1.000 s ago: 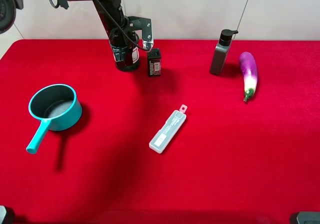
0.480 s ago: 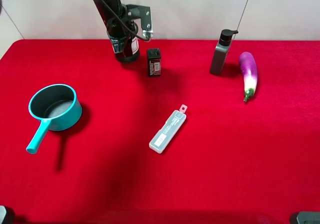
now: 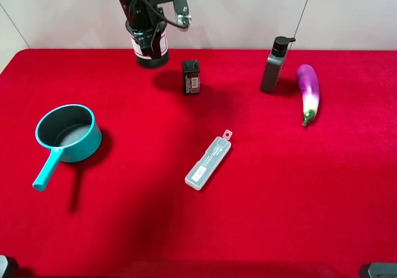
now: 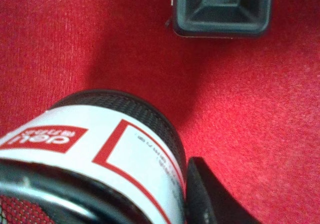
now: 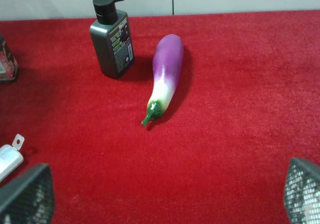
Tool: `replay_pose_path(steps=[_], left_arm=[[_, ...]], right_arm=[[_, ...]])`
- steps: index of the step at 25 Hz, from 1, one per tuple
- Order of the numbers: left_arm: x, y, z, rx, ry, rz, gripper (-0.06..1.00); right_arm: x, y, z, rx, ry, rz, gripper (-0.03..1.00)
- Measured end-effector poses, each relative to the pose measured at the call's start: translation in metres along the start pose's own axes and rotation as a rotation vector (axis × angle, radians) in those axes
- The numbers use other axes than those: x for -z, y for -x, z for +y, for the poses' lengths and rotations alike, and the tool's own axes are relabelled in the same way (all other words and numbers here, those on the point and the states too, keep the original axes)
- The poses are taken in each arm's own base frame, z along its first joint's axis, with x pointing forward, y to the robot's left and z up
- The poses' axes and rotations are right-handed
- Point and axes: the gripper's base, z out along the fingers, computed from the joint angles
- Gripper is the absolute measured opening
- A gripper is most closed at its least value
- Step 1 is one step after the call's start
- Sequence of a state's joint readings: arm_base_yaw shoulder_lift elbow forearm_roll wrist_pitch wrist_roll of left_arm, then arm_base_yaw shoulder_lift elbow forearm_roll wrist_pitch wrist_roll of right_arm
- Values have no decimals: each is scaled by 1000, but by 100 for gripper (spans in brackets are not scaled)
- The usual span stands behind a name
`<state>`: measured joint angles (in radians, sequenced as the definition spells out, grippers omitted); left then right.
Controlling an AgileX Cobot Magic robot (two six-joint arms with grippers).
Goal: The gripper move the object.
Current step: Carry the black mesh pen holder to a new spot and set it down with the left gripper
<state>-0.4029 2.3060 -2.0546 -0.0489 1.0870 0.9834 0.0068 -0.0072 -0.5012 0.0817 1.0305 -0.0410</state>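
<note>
The object, a round black wire-mesh cup (image 3: 151,54) with a white label band edged in red, hangs in my left gripper (image 3: 147,37) at the back left, lifted off the red table. The left wrist view shows the cup (image 4: 105,144) close up, with one dark finger (image 4: 210,199) pressed against its side and its shadow on the cloth below. My right gripper (image 5: 160,196) is open and empty, its two mesh-padded fingertips far apart high over the table's right half.
A small black box (image 3: 191,76) stands just right of the cup. A teal saucepan (image 3: 67,134) sits at the left, a clear plastic case (image 3: 208,162) in the middle, and a grey pump bottle (image 3: 273,65) and an eggplant (image 3: 307,90) at the back right.
My left gripper has lifted the mesh cup off the table, up and slightly away from the black box. The right arm has not moved.
</note>
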Motion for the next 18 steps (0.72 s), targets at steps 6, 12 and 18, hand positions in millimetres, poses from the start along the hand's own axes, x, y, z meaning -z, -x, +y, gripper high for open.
replay_pose_path(steps=[6, 12, 18], left_arm=[[21, 3, 3, 93, -11, 7, 12], [54, 16, -1, 170, 56, -18, 12], [77, 36, -16, 279, 109, -35, 12]], right_arm=[[0, 0, 0, 0, 0, 0, 69], [0, 0, 0, 0, 0, 0, 69], [0, 0, 0, 0, 0, 0, 69]])
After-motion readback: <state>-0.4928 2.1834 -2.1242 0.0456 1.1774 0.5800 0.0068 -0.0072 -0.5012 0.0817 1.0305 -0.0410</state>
